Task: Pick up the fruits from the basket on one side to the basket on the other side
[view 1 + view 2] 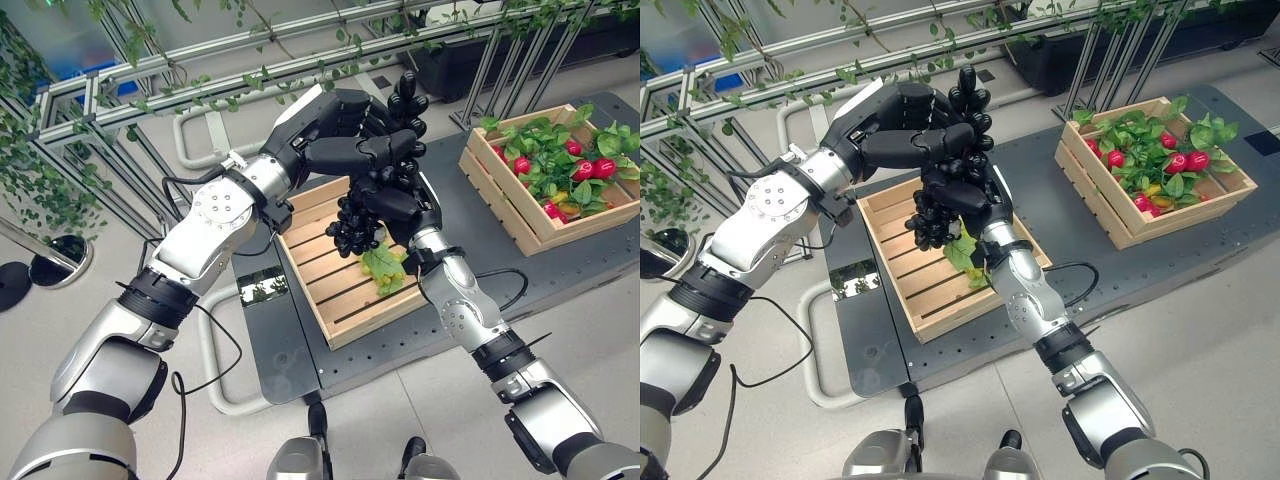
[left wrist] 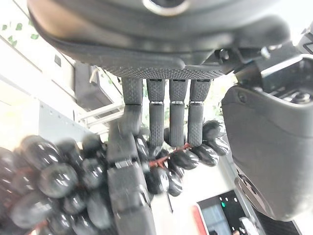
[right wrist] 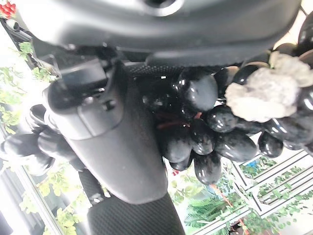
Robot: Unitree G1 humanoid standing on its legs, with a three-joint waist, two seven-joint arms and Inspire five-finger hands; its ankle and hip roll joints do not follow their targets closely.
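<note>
Both the left hand [image 1: 345, 130] and the right hand [image 1: 395, 200] curl around one bunch of black grapes [image 1: 352, 228], held above the slatted crate [image 1: 345, 290] below them; one hand should loosen before the other pulls.

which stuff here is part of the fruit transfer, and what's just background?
Job:
- black grape bunch, held by both hands
- left hand and right hand
- near crate, holding a green leaf
- far crate with red fruits among leaves

Background:
- dark platform
- metal frame with vines
</note>
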